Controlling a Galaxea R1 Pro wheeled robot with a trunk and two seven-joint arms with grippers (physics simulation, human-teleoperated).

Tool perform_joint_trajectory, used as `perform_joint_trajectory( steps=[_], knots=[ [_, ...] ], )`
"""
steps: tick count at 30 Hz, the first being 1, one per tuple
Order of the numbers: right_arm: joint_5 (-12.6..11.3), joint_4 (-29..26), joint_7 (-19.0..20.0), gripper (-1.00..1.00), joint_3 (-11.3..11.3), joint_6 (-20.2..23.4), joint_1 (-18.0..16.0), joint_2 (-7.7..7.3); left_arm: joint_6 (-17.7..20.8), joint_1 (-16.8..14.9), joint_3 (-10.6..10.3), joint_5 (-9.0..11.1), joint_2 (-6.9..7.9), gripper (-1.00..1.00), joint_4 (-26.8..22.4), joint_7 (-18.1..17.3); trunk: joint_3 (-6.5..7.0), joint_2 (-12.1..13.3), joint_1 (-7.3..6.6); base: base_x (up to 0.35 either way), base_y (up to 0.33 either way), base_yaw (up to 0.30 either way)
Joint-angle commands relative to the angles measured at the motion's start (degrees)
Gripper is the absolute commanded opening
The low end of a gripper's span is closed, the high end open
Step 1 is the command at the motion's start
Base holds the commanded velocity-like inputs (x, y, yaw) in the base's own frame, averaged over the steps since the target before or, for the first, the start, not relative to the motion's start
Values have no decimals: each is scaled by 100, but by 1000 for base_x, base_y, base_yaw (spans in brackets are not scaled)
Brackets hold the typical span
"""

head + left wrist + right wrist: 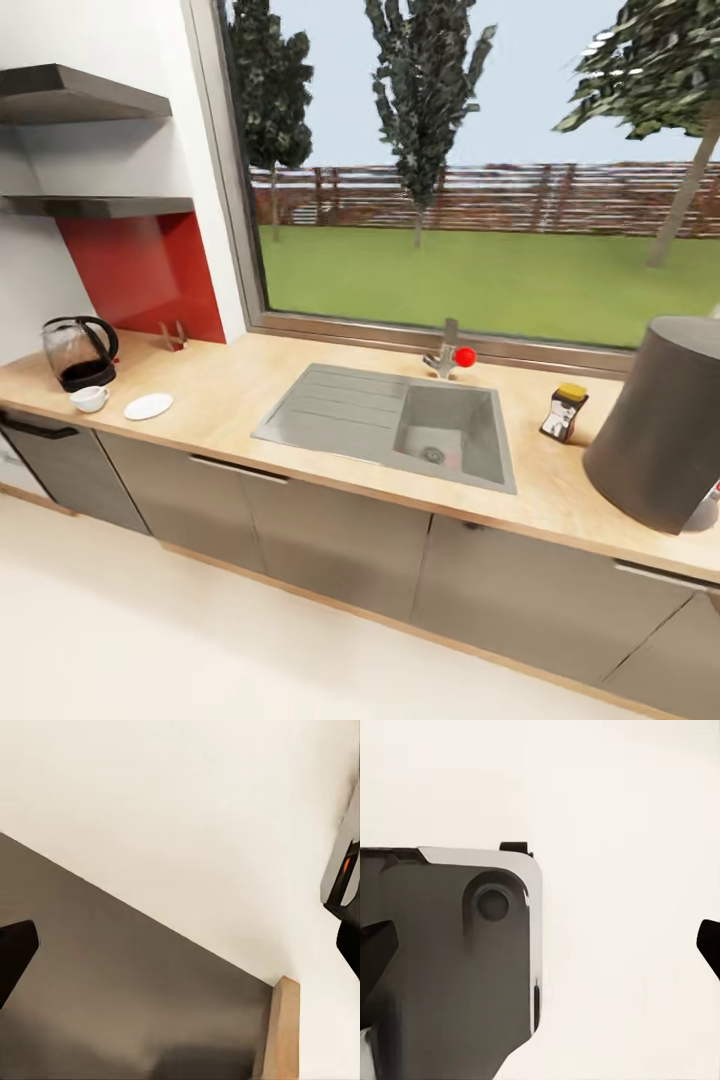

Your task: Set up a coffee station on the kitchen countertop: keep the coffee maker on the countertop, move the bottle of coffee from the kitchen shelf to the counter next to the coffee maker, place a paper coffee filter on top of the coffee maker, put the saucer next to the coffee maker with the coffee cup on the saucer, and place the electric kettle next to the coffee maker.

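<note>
In the head view the kitchen countertop (250,385) runs across the picture. At its right end stands the coffee maker (665,425), with the bottle of coffee (564,411) upright just to its left. The electric kettle (78,352) is at the far left, and the coffee cup (90,398) sits on the counter beside the saucer (148,405), not on it. A small tan folded piece by the red backsplash looks like the paper coffee filter (173,337). The kitchen shelf (100,206) is bare. My left gripper (180,952) and right gripper (540,945) are open and hold nothing.
A grey sink (390,420) with a red-knobbed tap (450,357) is set in the counter's middle, below a large window. Dark cabinet fronts (330,530) stand over a pale floor (150,640). The left wrist view looks along a cabinet front (112,990); the right wrist view looks down at a dark robot part (457,960).
</note>
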Motion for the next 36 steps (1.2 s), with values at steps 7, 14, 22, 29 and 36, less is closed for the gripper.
perform_joint_trajectory(
  steps=[7,14,22,29,36],
  knots=[
    [-60,5,15,100,35,-24,-5,-4,-17,1,40,-34,11,100,-6,-9,14,-11,4,95,304,275],
    [-67,0,15,100,35,-24,-5,-4,-16,-7,41,-33,26,100,-14,-18,41,-11,4,178,300,265],
    [-67,5,15,100,35,-23,-5,-4,13,-14,47,-33,27,100,-15,2,81,-11,4,214,289,199],
    [-61,6,7,100,35,-22,-5,-4,34,-16,48,-33,14,100,-29,15,114,-11,4,239,256,126],
    [-60,6,7,100,35,-23,-5,-4,25,-17,48,-38,10,100,-33,16,118,-11,4,245,249,14]
  ],
)
